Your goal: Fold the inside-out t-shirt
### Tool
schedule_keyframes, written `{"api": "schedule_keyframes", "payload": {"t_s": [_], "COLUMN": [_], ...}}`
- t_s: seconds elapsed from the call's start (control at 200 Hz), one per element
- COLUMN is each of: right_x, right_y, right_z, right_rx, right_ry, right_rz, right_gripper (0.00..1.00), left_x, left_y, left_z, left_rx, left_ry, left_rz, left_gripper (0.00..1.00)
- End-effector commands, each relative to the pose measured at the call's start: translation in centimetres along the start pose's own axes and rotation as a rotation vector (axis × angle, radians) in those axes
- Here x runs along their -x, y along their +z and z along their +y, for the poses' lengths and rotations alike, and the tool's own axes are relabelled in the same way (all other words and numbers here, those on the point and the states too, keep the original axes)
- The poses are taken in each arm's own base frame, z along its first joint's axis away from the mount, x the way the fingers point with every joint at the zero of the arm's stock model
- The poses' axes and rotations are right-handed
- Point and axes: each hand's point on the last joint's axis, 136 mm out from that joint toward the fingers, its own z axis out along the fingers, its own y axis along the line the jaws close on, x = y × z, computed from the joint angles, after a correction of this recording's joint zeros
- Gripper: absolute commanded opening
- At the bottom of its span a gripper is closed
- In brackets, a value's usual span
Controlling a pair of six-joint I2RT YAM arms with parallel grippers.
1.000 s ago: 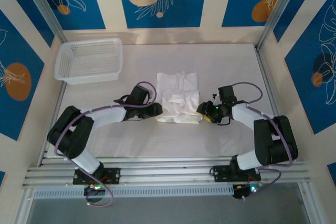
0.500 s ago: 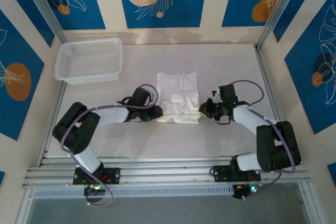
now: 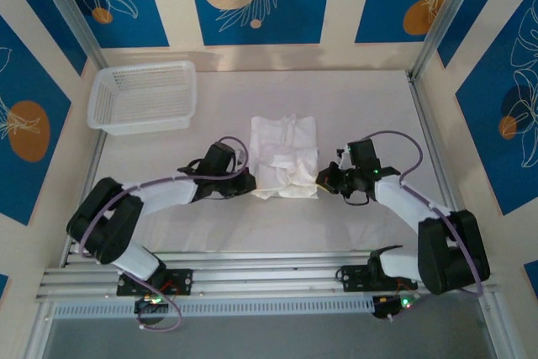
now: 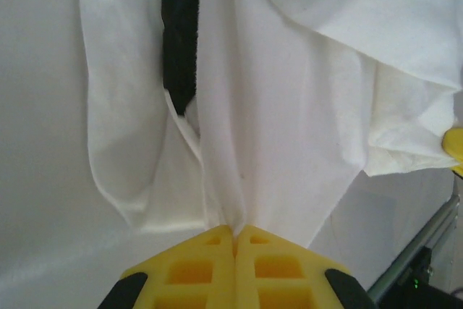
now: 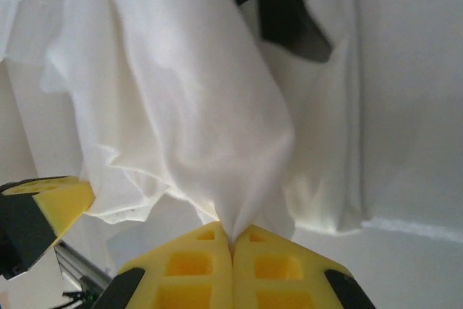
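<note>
The inside-out t-shirt (image 3: pixel 284 155) is a white, wrinkled bundle lying partly folded in the middle of the table. My left gripper (image 3: pixel 250 184) sits at its near left corner, and in the left wrist view its yellow jaws (image 4: pixel 235 231) are shut on a pinch of the white fabric (image 4: pixel 275 135). At the near right corner is my right gripper (image 3: pixel 321 179). From the right wrist, those yellow jaws (image 5: pixel 233 236) are also shut on a bunch of the cloth (image 5: pixel 188 106), which hangs stretched away from them.
A white plastic mesh basket (image 3: pixel 145 96) stands at the back left of the table. The white table top (image 3: pixel 370 107) is walled by blue patterned panels, with metal rails along the near edge (image 3: pixel 269 275).
Both grippers have closed on the near corners of the shirt and risen slightly. The shirt's near edge lies about where it was.
</note>
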Motion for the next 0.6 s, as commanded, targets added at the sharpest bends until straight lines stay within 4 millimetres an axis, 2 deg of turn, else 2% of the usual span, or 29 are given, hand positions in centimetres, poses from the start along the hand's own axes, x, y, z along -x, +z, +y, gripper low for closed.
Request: {"api": "schedule_keyframes", "payload": {"t_s": [0.0,0.1,0.16,0.205,0.32,0.41,0.5,0.595], "right_x": [-0.7,1.6,3.6,5.3,9.9,13.7,17.0,19.6], "right_y": [-1.4,-2.4,-2.5,-2.4,-1.8,-1.2,-0.6,1.0], "right_z": [1.2,3.0,4.0,4.9,6.8,7.4,8.1,7.7], "right_rx": [-0.003,0.001,0.004,0.010,0.015,0.005,-0.001,-0.020], "right_ry": [0.004,-0.025,-0.036,-0.055,-0.083,-0.088,-0.094,-0.085], "right_rz": [0.011,-0.043,-0.064,-0.074,-0.101,-0.130,-0.150,-0.150], "right_gripper": [0.00,0.00,0.00,0.00,0.00,0.00,0.00,0.00], "left_x": [-0.3,3.1,5.6,7.9,13.3,17.4,20.5,23.0], "left_y": [-1.7,-3.2,-3.4,-3.4,-2.7,-1.9,-0.6,1.1], "left_z": [-1.4,-3.2,-3.9,-5.2,-5.6,-5.3,-5.2,-4.2], "left_rx": [-0.016,0.018,0.035,0.009,0.003,0.020,0.020,0.036], "left_ry": [0.006,0.067,0.074,0.086,0.074,0.066,0.059,0.038], "left_rz": [-0.011,-0.109,-0.152,-0.183,-0.260,-0.294,-0.295,-0.302], "left_gripper": [0.00,0.00,0.00,0.00,0.00,0.00,0.00,0.00]}}
